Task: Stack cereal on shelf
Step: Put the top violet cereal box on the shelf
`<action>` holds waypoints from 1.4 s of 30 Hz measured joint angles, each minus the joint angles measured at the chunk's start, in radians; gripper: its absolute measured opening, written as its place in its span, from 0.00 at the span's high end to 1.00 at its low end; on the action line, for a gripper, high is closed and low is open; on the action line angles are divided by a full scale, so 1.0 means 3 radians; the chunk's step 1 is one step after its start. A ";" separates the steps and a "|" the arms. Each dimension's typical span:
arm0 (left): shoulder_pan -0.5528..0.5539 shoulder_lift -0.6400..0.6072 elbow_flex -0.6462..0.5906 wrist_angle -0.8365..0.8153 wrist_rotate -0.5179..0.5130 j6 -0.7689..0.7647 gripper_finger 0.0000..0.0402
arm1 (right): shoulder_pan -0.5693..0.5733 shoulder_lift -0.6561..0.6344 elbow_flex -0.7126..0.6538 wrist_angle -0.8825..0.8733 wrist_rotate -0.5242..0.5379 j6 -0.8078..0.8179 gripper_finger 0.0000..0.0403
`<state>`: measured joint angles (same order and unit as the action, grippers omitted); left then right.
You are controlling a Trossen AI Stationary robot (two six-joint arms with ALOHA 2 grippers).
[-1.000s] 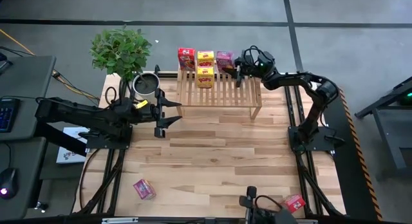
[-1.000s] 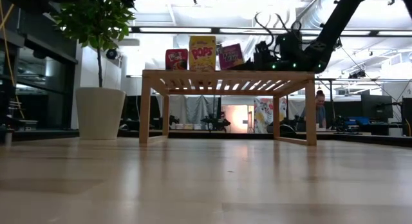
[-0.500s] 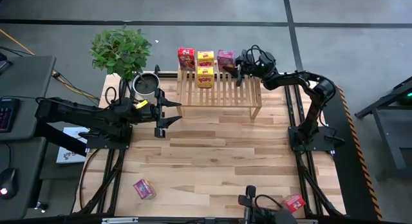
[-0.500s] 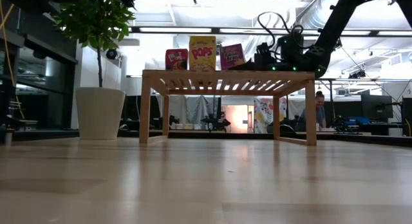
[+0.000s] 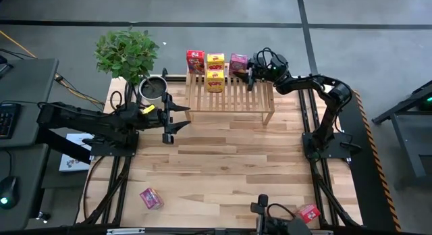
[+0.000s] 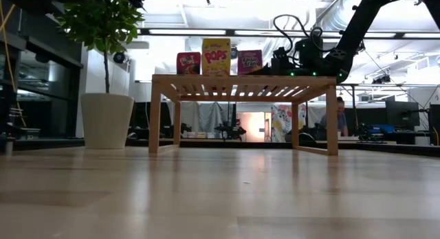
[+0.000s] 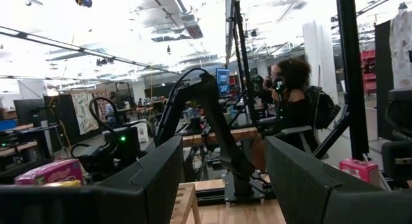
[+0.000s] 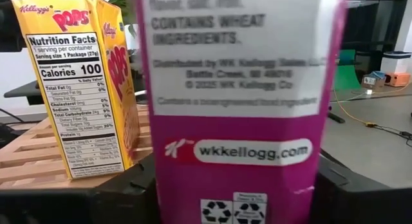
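Filling right wrist view, pink cereal box [image 8: 235,102], top cut off

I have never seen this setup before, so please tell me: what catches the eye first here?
First, the wooden shelf at the table's far edge, with four cereal boxes; the right gripper is at the pink box there. The left gripper waits near the plant. Two more boxes lie at the table's near edge.

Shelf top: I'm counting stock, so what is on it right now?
On the shelf stand four boxes: red, two yellow, pink beside the right gripper. The low view hides one yellow.
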<state>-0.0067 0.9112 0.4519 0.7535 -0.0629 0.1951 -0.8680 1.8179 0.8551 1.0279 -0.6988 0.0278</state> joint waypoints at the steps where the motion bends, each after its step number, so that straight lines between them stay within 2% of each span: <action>1: 0.0000 0.0000 0.0000 0.0000 -0.0007 0.0000 0.48 | 0.0000 0.0000 0.0000 -0.0001 0.0000 -0.0003 0.44; 8: 0.0000 0.0000 0.0000 -0.0003 -0.0014 0.0000 0.48 | -0.0104 -0.0043 0.0000 -0.0066 -0.0008 0.0033 0.41; 13: 0.0000 0.0000 0.0000 -0.0005 -0.0015 0.0000 0.48 | -0.0202 -0.0157 0.0001 -0.0327 -0.0175 0.0140 0.41; 24: 0.0000 0.0000 0.0001 -0.0005 -0.0015 0.0001 0.48 | -0.0112 -0.0200 0.0001 -0.0511 -0.0292 -0.0092 0.41; 31: 0.0000 0.0000 0.0001 -0.0006 -0.0015 0.0001 0.48 | -0.0172 -0.0200 0.0001 -0.0512 -0.0262 -0.0119 0.41; 36: 0.0000 0.0000 0.0001 -0.0007 -0.0015 0.0001 0.48 | -0.0227 -0.0200 0.0001 -0.0543 -0.0383 -0.0091 0.41; 42: 0.0000 0.0000 0.0001 -0.0010 -0.0014 0.0000 0.48 | -0.0228 -0.0314 0.0001 -0.0921 -0.0431 -0.0312 0.41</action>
<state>-0.0067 0.9112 0.4522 0.7506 -0.0671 0.1952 -0.9363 1.7237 0.8555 0.7516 -0.8280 -0.0658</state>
